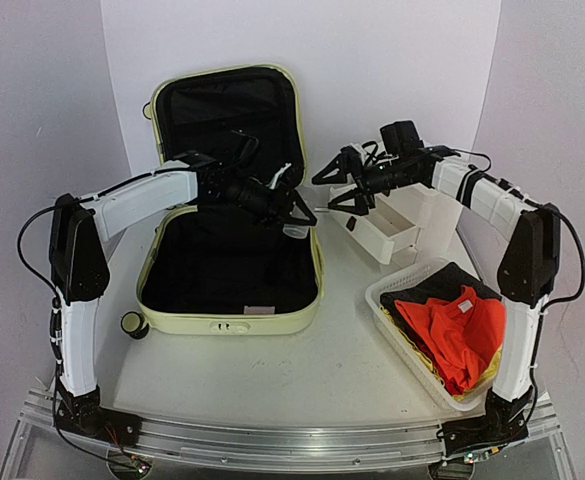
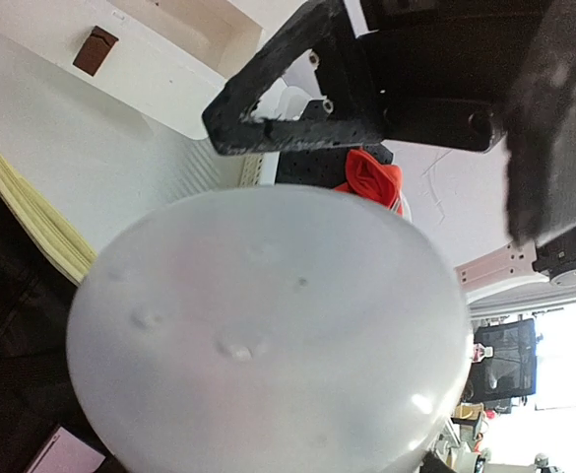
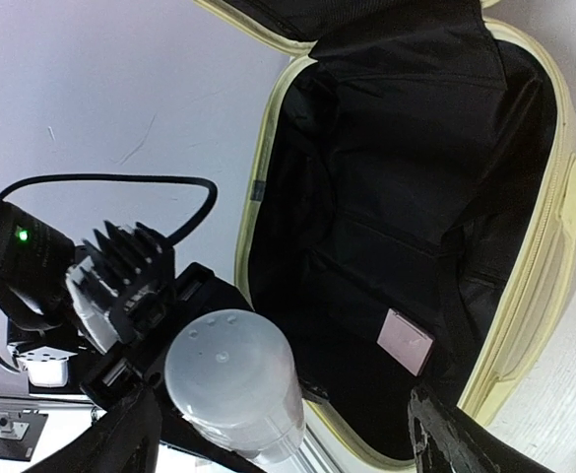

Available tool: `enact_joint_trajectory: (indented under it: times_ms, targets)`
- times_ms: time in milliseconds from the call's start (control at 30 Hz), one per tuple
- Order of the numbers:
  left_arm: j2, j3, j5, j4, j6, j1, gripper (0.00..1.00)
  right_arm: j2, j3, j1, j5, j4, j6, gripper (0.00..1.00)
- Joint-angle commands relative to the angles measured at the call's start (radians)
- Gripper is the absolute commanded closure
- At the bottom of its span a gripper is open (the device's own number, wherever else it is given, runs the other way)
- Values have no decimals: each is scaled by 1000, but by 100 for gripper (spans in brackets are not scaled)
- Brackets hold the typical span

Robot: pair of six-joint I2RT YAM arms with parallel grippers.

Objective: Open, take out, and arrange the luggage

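Observation:
The pale yellow-green luggage (image 1: 172, 322) lies open on the table, its lid (image 1: 227, 105) upright at the back and its black lining bare. My left gripper (image 1: 290, 212) reaches over the right rim of the luggage and is shut on a translucent white cup (image 1: 297, 231). The cup's round bottom (image 2: 268, 335) fills the left wrist view and hides my left fingers. The cup also shows in the right wrist view (image 3: 233, 379). My right gripper (image 1: 330, 190) is open and empty, facing the cup from the right, a short way off. Its fingers (image 3: 445, 434) frame the luggage interior (image 3: 396, 197).
A small pink tag (image 3: 406, 340) lies on the lining. A white drawer box (image 1: 427, 215) with one drawer pulled out stands at the back right; a small brown tab is on the outside of the drawer's front. A white mesh basket (image 1: 392, 305) at the front right holds red and black clothes.

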Motion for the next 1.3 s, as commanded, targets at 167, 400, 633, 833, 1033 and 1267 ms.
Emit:
enact_joint_trajectory:
  times_ms: [167, 400, 633, 833, 1033, 1267]
  targets:
    - [-9, 78, -8, 68, -9, 2, 50, 61, 103, 51, -118, 45, -10, 18]
    - [8, 109, 1, 91, -25, 2, 49, 105, 142, 60, -158, 44, 2, 30]
    - [-29, 47, -56, 95, -11, 2, 29, 85, 140, 44, -94, 42, -1, 52]
    - [-157, -135, -314, 95, 17, 3, 6, 2, 60, -32, 62, 22, -65, 53]
    - [-262, -246, -418, 95, 44, 12, 0, -31, 136, -88, 353, -188, -289, 55]
    - [-346, -354, -510, 93, -27, 44, 1, -60, 170, -88, 818, -267, -488, 54]
